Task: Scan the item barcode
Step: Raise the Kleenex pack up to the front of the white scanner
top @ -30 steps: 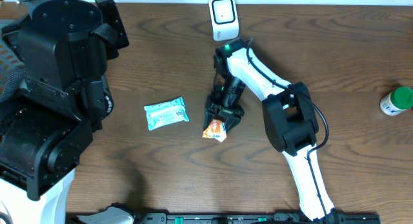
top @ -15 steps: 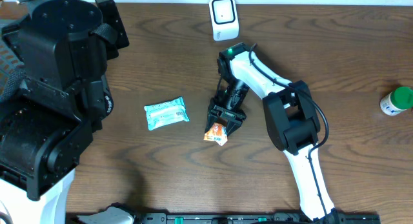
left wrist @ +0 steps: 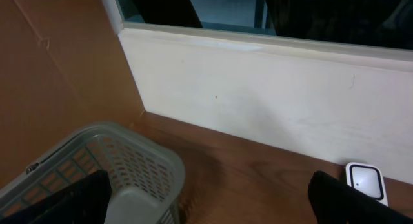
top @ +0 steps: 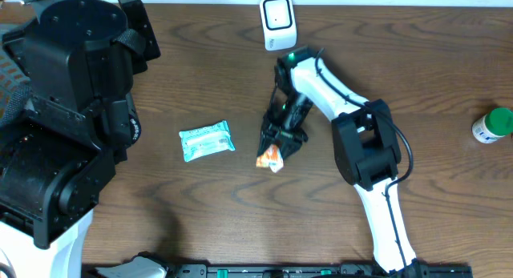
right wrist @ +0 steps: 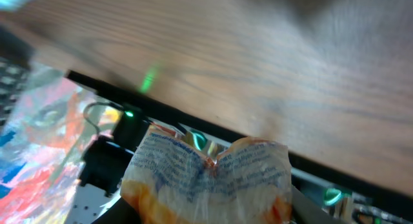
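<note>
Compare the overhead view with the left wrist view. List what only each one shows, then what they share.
Only the overhead view: the orange packet at the tip of the right arm, a teal packet and a green-capped bottle. Only the left wrist view: a white wall panel below a window. Both: the grey basket, the white scanner and the brown wooden table.

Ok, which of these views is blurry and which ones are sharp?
Right wrist: motion-blurred, the tabletop smeared, only the orange packet fairly crisp. Overhead: sharp, evenly lit. Left wrist: clear, the basket in focus.
</note>
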